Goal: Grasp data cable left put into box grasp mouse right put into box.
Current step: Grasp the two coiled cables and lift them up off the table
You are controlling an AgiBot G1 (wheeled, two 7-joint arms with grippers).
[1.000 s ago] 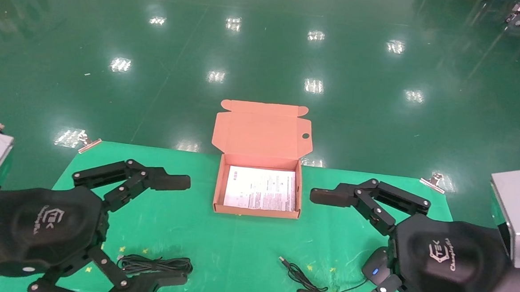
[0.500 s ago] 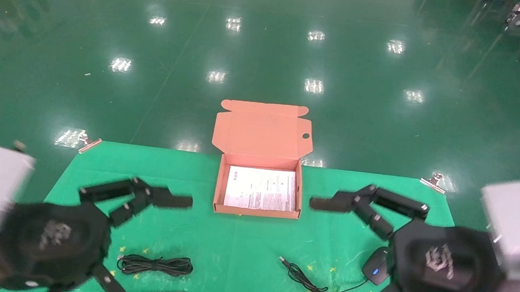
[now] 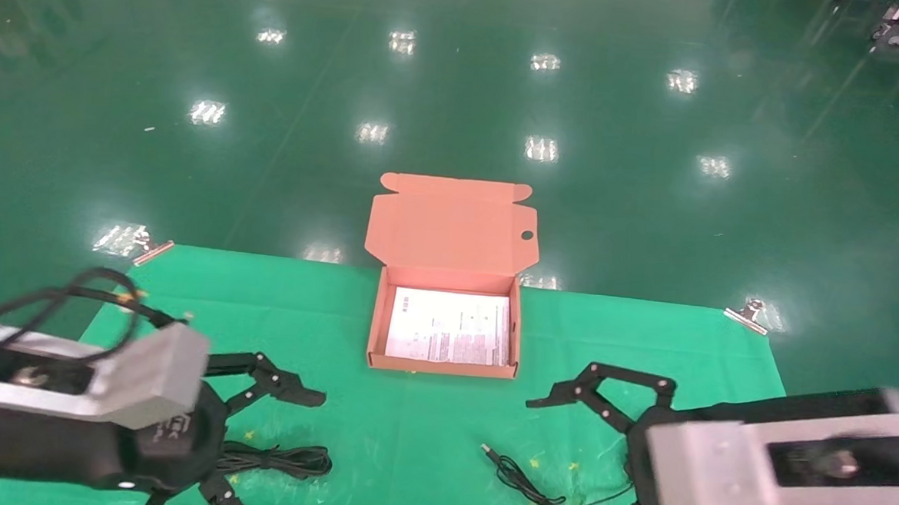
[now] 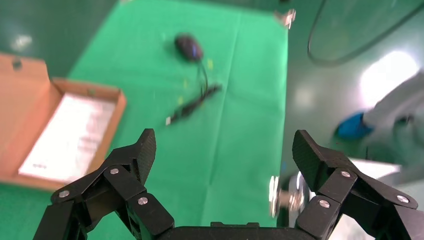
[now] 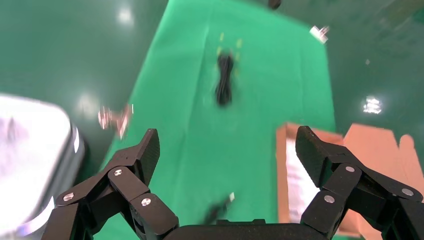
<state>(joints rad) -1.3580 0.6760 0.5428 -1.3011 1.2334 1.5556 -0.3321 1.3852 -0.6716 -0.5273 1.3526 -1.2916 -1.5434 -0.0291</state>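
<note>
**Green bench, both pincers spread and holding nothing**

Green cloth is covering the bench [image 3: 409, 435] in front of you, and the salmon-orange box [image 3: 443, 366] is sitting at its middle near the far edge. Its lid [image 3: 452, 226] is standing open and leaning away from you, with the round hole near its right edge. A white printed sheet [image 3: 449, 336] is lying flat inside as lining; nothing else is showing in the box.

The cable [image 3: 277, 459] is lying on the cloth at the near left, a long bundle of black loops, well apart from the box. Your left pincer [image 3: 255, 446] is hanging high over that spot with its fingers spread wide; one fingertip is pointing toward the middle of the bench, and the bundle's left end is disappearing under the pincer's body. It is gripping nothing.

The mouse [image 4: 189, 47] is resting on the cloth at the near right. From the head camera your right arm is hiding it, but the left wrist camera is showing it clearly. Its thin cord [image 3: 537, 488] is trailing toward the middle of the bench and ending in a USB plug [image 3: 490, 452]. Your right pincer [image 3: 592, 460] is hovering above that area, fingers spread wide and holding nothing.
</note>
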